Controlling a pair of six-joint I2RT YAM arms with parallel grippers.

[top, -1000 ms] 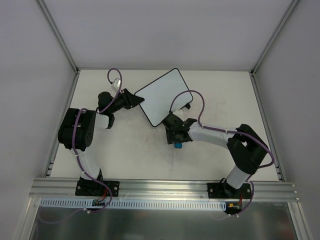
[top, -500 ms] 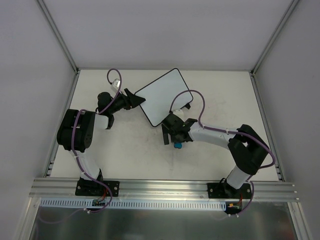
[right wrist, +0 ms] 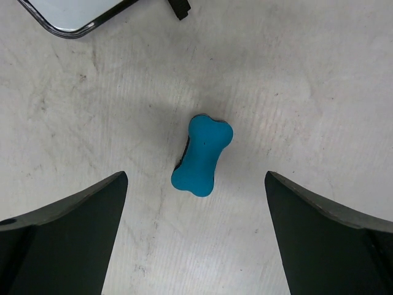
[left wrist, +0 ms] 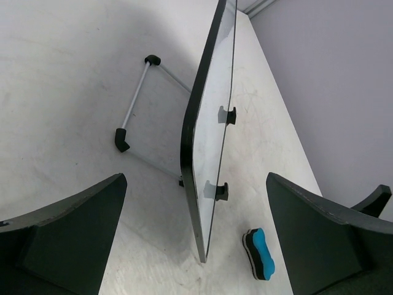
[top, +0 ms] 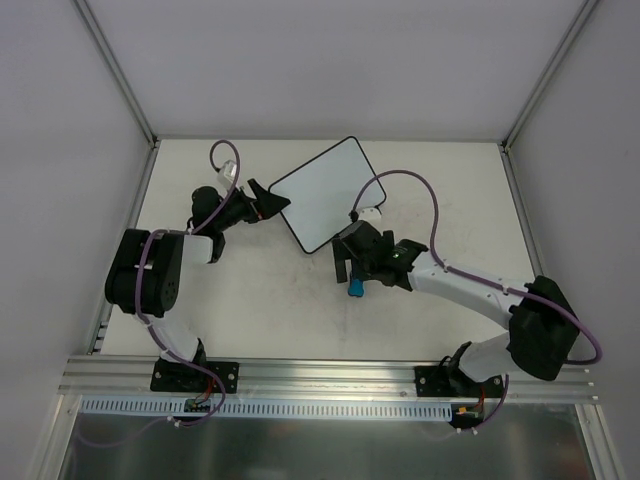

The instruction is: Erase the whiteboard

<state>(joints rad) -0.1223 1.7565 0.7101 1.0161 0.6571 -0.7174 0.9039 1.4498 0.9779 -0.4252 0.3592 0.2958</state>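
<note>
The whiteboard point(top: 325, 192) stands propped at the back middle of the table, and its face looks plain white from above. In the left wrist view the whiteboard point(left wrist: 206, 153) shows edge on, with its wire stand point(left wrist: 132, 110) behind it. My left gripper point(top: 270, 203) is open at the board's left corner, and in its own view the left gripper point(left wrist: 195, 184) has a jaw on either side of the edge without touching it. A blue bone-shaped eraser point(top: 354, 290) point(right wrist: 201, 155) point(left wrist: 260, 253) lies flat on the table. My right gripper point(top: 352, 268) point(right wrist: 195, 176) hangs open just above it.
The grey enclosure walls point(top: 60, 150) close in the left, right and back of the table. An aluminium rail point(top: 330, 375) runs along the near edge. The right wrist's purple cable point(top: 410, 180) loops close to the board's right side.
Both grippers have opened. The left jaws have come off the whiteboard's edge. The right has let go of the eraser, which lies on the table, and its elbow has swung right.
</note>
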